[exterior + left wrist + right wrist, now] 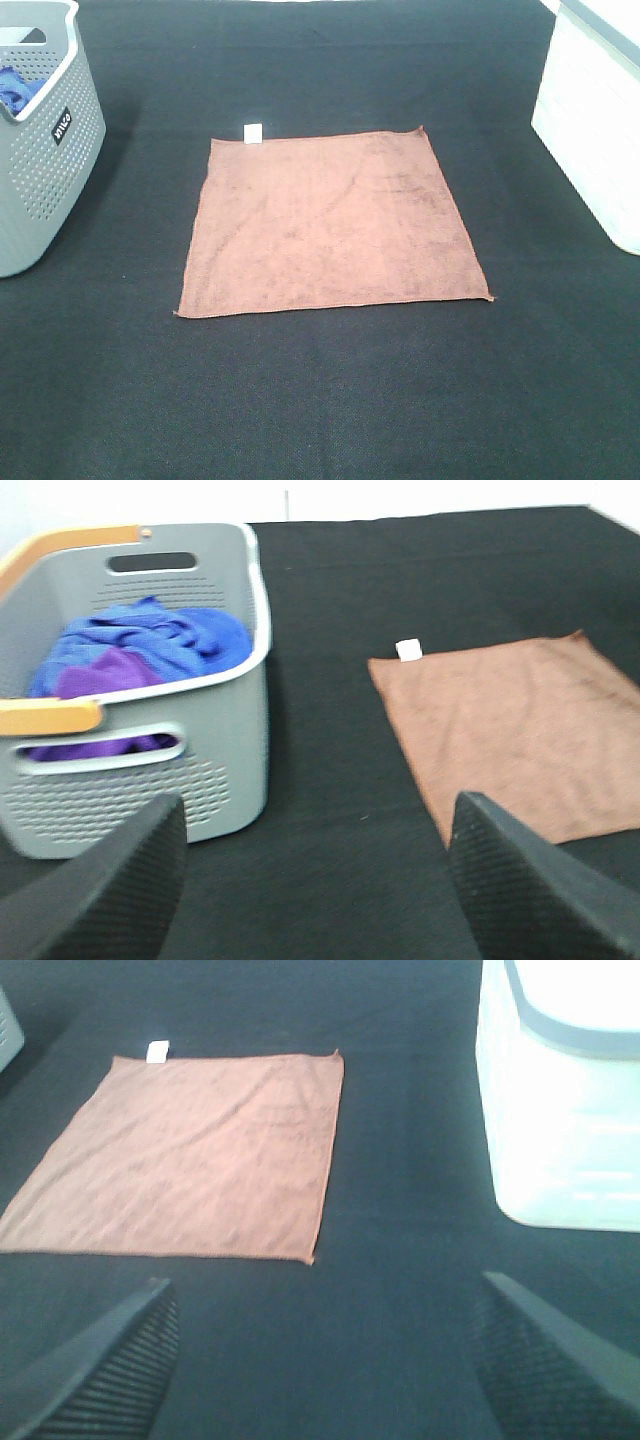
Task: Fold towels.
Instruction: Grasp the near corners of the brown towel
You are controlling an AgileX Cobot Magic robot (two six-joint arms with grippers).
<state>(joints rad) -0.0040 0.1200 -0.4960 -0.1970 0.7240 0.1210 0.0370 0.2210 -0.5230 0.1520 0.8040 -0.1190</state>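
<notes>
A rust-brown towel [330,220] lies spread flat and square on the black table, with a small white tag [253,132] at its far left corner. Both wrist views show it too: towel [520,745] with tag [408,650], and towel [190,1155] with tag [157,1051]. Neither arm appears in the exterior view. My left gripper [320,880] hangs open, short of the towel's left side, nothing between its fingers [110,890]. My right gripper [330,1360] is open as well, off the towel's near right corner, its fingers [545,1360] empty.
A grey perforated basket [45,170] stands at the left, holding blue cloth [165,640] and purple cloth [100,675], with orange handles [50,717]. A white bin [595,120] stands at the right edge. Black table surface [330,400] surrounds the towel.
</notes>
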